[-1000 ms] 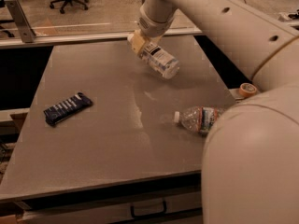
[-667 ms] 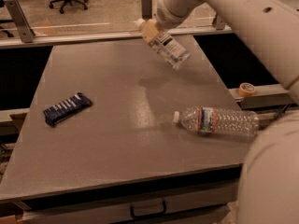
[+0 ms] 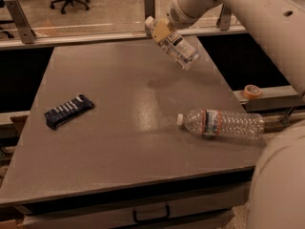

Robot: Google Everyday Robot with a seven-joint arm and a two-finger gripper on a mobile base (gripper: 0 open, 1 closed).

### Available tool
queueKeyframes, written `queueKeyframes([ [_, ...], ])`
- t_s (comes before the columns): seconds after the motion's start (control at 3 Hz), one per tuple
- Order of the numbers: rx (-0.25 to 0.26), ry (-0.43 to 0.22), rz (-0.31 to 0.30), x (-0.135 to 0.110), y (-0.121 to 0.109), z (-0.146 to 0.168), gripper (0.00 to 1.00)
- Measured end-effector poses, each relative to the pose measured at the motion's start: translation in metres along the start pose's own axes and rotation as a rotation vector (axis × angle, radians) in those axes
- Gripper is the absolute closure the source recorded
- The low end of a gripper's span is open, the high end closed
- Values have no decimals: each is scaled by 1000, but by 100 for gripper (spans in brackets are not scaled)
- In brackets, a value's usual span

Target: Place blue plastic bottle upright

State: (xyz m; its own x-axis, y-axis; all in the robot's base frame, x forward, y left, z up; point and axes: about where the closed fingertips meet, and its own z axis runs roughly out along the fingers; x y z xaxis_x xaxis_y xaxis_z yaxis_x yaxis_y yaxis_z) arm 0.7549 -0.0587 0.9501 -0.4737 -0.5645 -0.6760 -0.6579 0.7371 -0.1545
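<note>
Grey desk (image 3: pixel 119 166) carries a dark blue packet (image 3: pixel 69 111) at its left. Toward the far edge, right of middle, the pincer (image 3: pixel 162 31) grips the blue plastic bottle (image 3: pixel 178 49) near its white cap. It holds the bottle in the air, tilted, cap up-left and base down-right. To do this step well, I judge the wrist should swing the base squarely under the cap, lower it flat onto bare desk, then let go, well apart from the long bottle (image 3: pixel 221 123) lying at the right.

Grey table (image 3: pixel 119 147) carries a ribbed bottle (image 3: pixel 221 123) and dark packet (image 3: pixel 68 111); end effector (image 3: pixel 160 29) above.
</note>
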Motion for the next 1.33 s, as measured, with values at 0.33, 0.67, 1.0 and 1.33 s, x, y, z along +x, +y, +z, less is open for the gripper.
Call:
queueKeyframes([
  [0.33,-23,-45,-26,2,-30,-16,100],
  [0.67,-92,-134,-55,2,-53,-35,100],
  [1.0,-179,-260,-61,-2,-64,-54,100],
  [1.33,-202,-387,6,0,-81,-82,100],
])
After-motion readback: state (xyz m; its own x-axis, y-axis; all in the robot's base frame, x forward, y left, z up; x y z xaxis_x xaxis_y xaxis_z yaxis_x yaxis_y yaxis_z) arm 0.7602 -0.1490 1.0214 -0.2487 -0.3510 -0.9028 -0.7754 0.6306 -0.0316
